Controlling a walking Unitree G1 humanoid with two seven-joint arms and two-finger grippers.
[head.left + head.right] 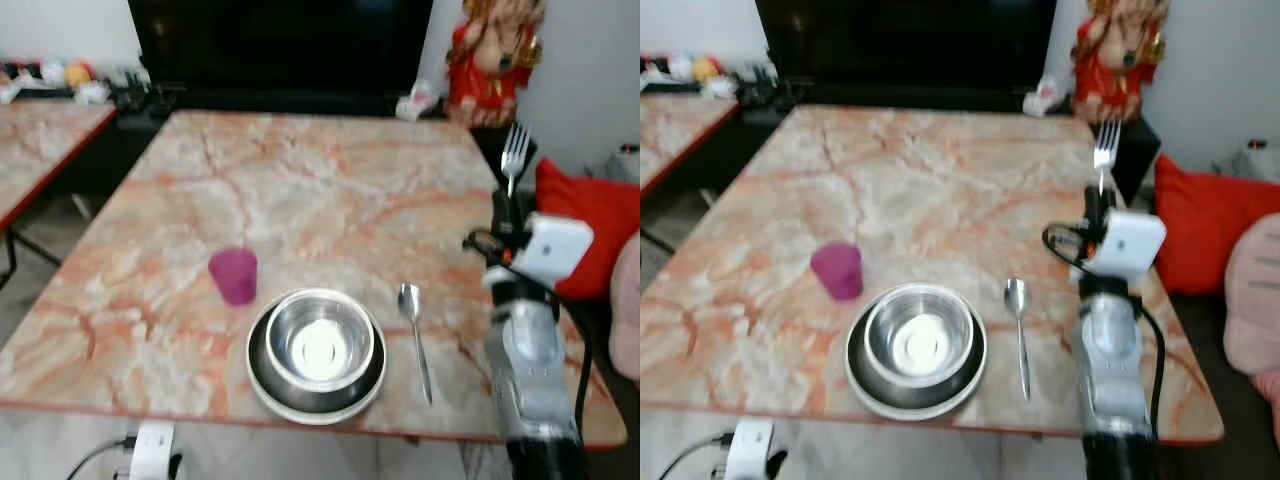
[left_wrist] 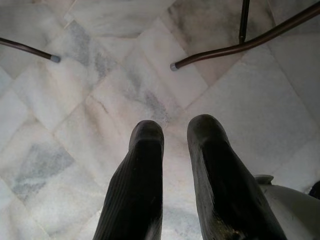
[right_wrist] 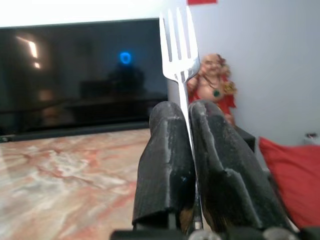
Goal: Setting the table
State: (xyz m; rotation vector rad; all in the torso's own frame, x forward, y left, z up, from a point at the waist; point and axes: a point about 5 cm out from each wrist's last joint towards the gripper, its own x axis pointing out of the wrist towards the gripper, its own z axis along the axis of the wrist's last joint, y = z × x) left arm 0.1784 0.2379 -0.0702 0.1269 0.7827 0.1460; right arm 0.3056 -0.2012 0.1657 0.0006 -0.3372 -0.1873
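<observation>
Between right pincer (image 3: 189, 125) fingers: upright fork (image 3: 178, 45).

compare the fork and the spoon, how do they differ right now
The fork stands upright, tines up, clamped in the right gripper at the table's right edge; the spoon lies flat on the table, right of the bowl, untouched. Both look like plain silver metal.

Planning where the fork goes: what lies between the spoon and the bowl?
Bare marble tabletop separates the steel spoon from the steel bowl, seen in both eye views.
</observation>
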